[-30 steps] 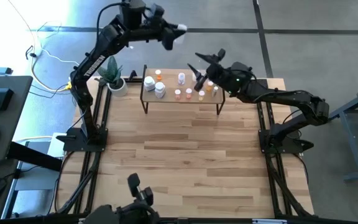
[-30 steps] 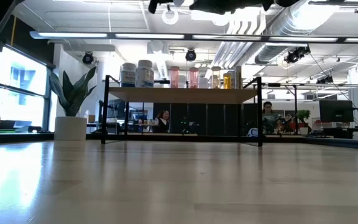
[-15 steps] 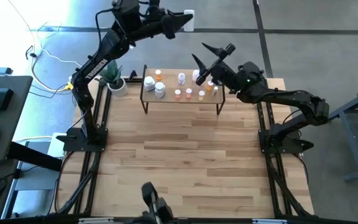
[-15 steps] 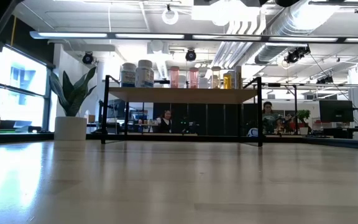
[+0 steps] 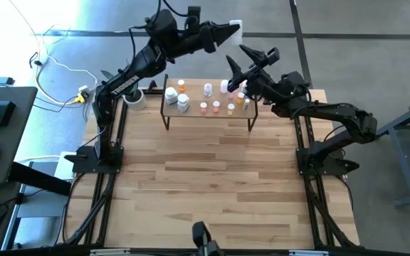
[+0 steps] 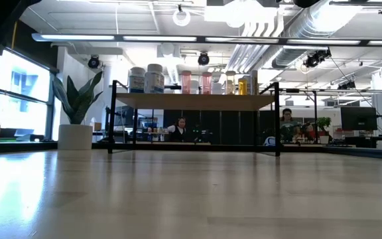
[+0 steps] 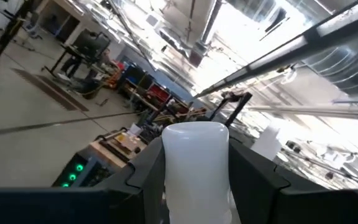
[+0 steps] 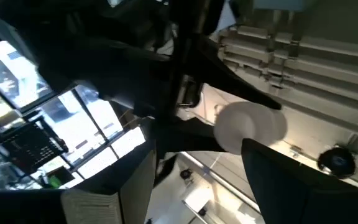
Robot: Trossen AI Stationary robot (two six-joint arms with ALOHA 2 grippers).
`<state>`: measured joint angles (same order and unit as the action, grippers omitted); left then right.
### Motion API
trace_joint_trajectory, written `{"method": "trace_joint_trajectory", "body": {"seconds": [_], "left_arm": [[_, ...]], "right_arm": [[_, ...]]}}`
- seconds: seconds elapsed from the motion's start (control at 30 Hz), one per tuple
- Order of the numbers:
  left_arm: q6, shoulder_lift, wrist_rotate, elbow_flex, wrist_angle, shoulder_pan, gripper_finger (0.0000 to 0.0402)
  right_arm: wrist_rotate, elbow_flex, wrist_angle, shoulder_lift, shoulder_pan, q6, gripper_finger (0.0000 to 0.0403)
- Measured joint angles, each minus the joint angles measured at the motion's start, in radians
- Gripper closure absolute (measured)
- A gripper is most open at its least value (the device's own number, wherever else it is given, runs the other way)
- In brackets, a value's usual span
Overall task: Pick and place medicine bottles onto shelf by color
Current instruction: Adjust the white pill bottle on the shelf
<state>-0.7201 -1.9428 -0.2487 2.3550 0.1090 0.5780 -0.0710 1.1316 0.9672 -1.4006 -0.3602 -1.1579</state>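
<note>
Planked wooden tabletop (image 5: pixel 212 178): seen from above with an arm mounted at either side; low light-wood shelf (image 5: pixel 208 114) on thin black legs is set at its far edge; a potted plant (image 5: pixel 132 96) in a white pot is placed just beside the shelf's left end.

Left arm: raised high and stretched over the far edge of the table; left gripper (image 5: pixel 228 30) is held above and beyond the shelf, its fingers closed around a white bottle (image 7: pixel 194 168), whose rounded white body is seen upright between the two dark fingers in the left wrist view.

Right arm: reached in from the right; right gripper (image 5: pixel 250 64) is held above the right end of the shelf, near the left gripper; its fingers are spread wide and nothing is held between them.

Medicine bottles (image 5: pixel 208 98): about a dozen are stood on the shelf; white ones (image 6: pixel 146 79) are spread from the left end toward the right, pinkish ones (image 6: pixel 195 82) at the middle, orange-amber ones (image 6: pixel 244 85) toward the right end.

Room beyond the table: seated persons (image 6: pixel 285 123) are visible at desks under the shelf line in the low view.
</note>
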Motion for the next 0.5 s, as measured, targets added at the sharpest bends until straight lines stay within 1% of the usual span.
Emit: {"method": "trace_joint_trajectory", "body": {"seconds": [0.07,0.13,0.2,0.27,0.37,0.5], "left_arm": [[-0.001,-0.007,0.019,0.0,-0.008,-0.007,0.0263],[0.005,-0.012,0.046,0.0,-0.008,-0.011,0.0263],[0.005,-0.014,0.055,0.0,-0.006,-0.011,0.0263],[0.006,-0.013,0.06,0.0,-0.011,-0.011,0.0263],[0.005,-0.013,0.08,0.0,-0.011,-0.012,0.0263],[-0.011,-0.023,0.086,0.001,-0.02,-0.03,0.0263]], "right_arm": [[-0.017,0.0,0.025,0.0,0.0,-0.003,0.0174],[-0.076,0.0,0.049,0.0,0.004,-0.02,0.0174],[-0.107,0.0,0.062,0.0,0.007,-0.035,0.0174],[-0.097,0.0,0.075,0.0,0.007,-0.036,0.0174],[-0.046,0.0,0.088,0.0,0.007,-0.039,0.0174],[-0.034,0.0,0.103,0.0,0.002,-0.028,0.0174]]}}
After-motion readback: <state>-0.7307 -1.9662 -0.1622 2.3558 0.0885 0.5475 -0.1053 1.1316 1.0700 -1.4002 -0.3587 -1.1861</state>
